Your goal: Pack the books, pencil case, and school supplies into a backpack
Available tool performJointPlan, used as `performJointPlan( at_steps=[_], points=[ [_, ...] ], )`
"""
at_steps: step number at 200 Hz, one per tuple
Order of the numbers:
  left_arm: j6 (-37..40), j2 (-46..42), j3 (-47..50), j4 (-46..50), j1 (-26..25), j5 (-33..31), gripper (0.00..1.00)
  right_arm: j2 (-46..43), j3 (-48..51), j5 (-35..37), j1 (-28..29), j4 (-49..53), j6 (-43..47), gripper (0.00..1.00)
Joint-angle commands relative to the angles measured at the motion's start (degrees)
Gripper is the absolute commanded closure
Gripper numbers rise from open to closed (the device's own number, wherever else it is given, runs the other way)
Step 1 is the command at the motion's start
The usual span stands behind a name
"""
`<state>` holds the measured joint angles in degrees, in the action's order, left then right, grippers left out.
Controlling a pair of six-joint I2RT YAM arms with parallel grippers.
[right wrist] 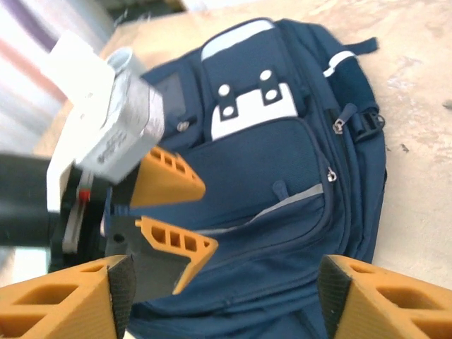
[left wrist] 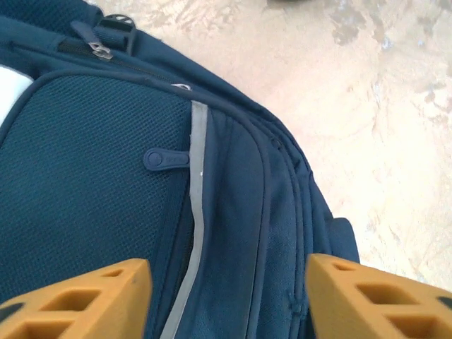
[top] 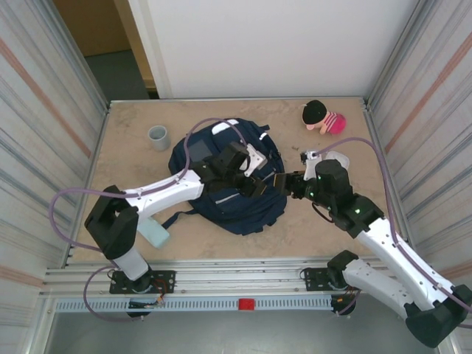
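From above, the navy backpack [top: 228, 184] lies flat in the middle of the bench [top: 125, 166]. Both arms reach in over it, the left pincer [top: 254, 184] and the right pincer [top: 281, 182] facing each other close together above its right half. The same view places the pale teal pencil case [top: 153, 234] on the bench near the front edge, just beside the left arm's lower link and apart from the backpack. It also shows a grey cup [top: 158, 137] toward the far left and a pink and black plush toy [top: 324, 118] at the far right. The left wrist view adds close detail: its two orange fingers [left wrist: 85, 296] stand spread with nothing between them, hanging over the mesh front pocket, where a small zip pull [left wrist: 166, 159] and a grey stripe [left wrist: 198, 212] run down the fabric. The right wrist view looks along the backpack and brings out the white tab [right wrist: 251, 109] with its round studs. It also shows the left pincer side-on with jaws apart and empty, while the right pincer's own fingers sit wide at the lower corners, gripping nothing.
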<state>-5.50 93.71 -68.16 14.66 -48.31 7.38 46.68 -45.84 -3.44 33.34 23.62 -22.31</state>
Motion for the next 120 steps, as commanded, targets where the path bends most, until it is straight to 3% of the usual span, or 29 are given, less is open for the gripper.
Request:
performJointPlan(
  at_steps=[1,25,64,120],
  points=[
    [-4.8,-7.4,3.5,-4.9,2.0,-2.5,0.33,0.7,-2.7,-8.1,-0.3,3.3,16.6,0.3],
    [-12.0,-13.8,8.4,-4.9,6.1,-3.4,0.3,2.0,-3.4,-14.2,1.4,4.9,29.7,0.3],
    [-20.7,-24.9,19.0,-6.0,10.4,-5.5,0.28,7.7,-2.0,-12.7,10.0,8.4,51.9,0.26],
    [-28.3,-36.4,29.6,-7.4,11.6,-10.7,0.28,20.1,4.5,-12.2,14.1,-5.3,54.0,0.24]
  ],
)
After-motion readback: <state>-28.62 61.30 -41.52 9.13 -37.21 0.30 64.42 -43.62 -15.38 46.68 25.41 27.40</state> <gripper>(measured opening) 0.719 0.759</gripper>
